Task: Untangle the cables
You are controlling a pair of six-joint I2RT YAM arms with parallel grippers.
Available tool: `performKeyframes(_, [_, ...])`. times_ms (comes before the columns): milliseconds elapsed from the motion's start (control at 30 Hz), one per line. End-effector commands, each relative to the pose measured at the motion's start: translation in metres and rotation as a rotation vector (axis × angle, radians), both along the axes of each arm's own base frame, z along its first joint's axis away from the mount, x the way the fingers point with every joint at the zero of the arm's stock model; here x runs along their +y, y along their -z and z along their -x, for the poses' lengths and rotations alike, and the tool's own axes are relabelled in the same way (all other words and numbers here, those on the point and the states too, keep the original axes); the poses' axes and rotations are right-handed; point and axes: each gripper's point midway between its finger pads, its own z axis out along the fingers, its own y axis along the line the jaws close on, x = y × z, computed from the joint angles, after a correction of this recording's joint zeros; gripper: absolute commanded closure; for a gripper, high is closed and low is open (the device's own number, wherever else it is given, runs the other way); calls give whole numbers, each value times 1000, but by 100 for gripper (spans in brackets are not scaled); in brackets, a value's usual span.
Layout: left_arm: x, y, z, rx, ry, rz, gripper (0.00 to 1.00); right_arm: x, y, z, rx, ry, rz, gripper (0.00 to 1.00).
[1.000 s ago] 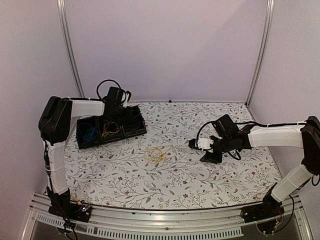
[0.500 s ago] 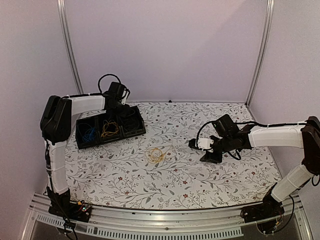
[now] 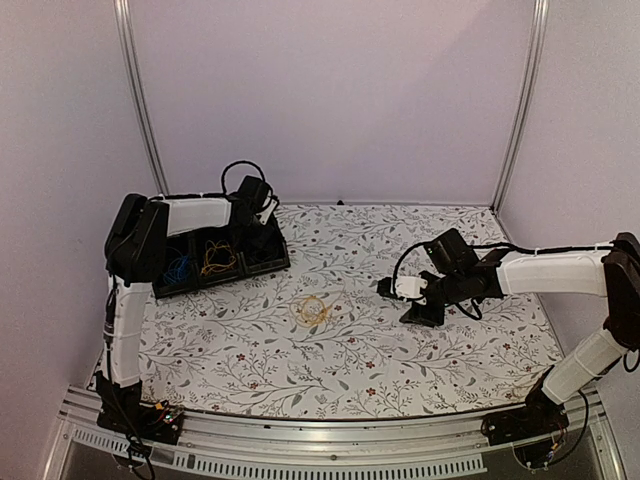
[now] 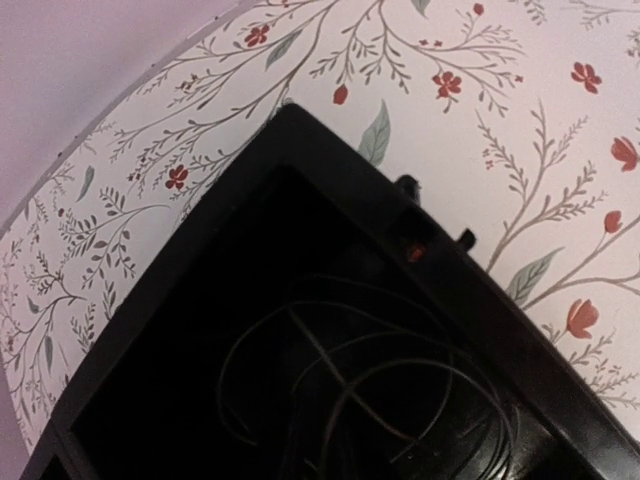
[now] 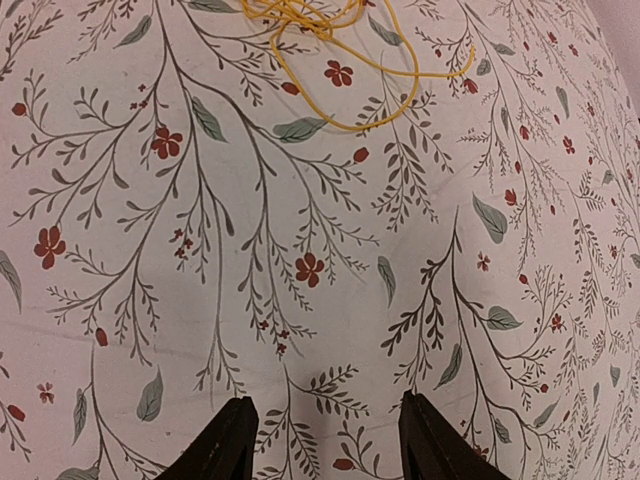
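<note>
- Top view: the left arm rises from the table's (image 3: pixel 400 240) near left corner, bends at the elbow and reaches right over the tray (image 3: pixel 165 290) by the far left corner.
- The left gripper (image 3: pixel 258 226) points down over the tray's right compartment, and its fingers are together. Whether it holds anything cannot be told.
- The right arm stretches left from the near right corner, low over the table. The right gripper (image 3: pixel 402 302) faces left, near the middle of the right half.
- A blue cable (image 3: pixel 178 268) lies in the tray's left compartment and an orange cable (image 3: pixel 216 262) in the middle one.
- A yellow cable (image 3: pixel 312 310) lies in a loose coil on the table near its centre, well apart from both grippers.
- Left wrist view: the camera looks down into a corner compartment of the tray (image 4: pixel 300 140). A dark cable (image 4: pixel 405 366) lies inside in thin, overlapping loops. No fingers show here.
- Right wrist view: the right gripper (image 5: pixel 325 440) has its fingers apart with only the bare floral table (image 5: pixel 300 300) between them.
- The yellow cable (image 5: pixel 305 12) sits ahead at the view's top edge, with one loop trailing toward the gripper.
</note>
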Motion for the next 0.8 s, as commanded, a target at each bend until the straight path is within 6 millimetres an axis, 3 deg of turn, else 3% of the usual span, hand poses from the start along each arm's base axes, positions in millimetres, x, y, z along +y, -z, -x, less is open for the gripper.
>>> performKeyframes(0, [-2, -33, -4, -45, -7, 0, 83, -3, -1, 0, -4, 6, 5, 47])
performKeyframes(200, [-6, -80, 3, -80, -1, 92, 61, -3, 0, 0, 0, 5, 7, 47])
performKeyframes(500, [-5, -124, 41, -81, 25, 224, 56, -2, 7, -5, 11, 30, 13, 46])
performKeyframes(633, [-24, -149, 69, -95, 49, 355, 55, 10, 1, -18, 19, 68, -28, 47])
performKeyframes(767, [-68, -173, 116, -162, 183, 504, 61, 31, -25, -39, 27, 134, -130, 46])
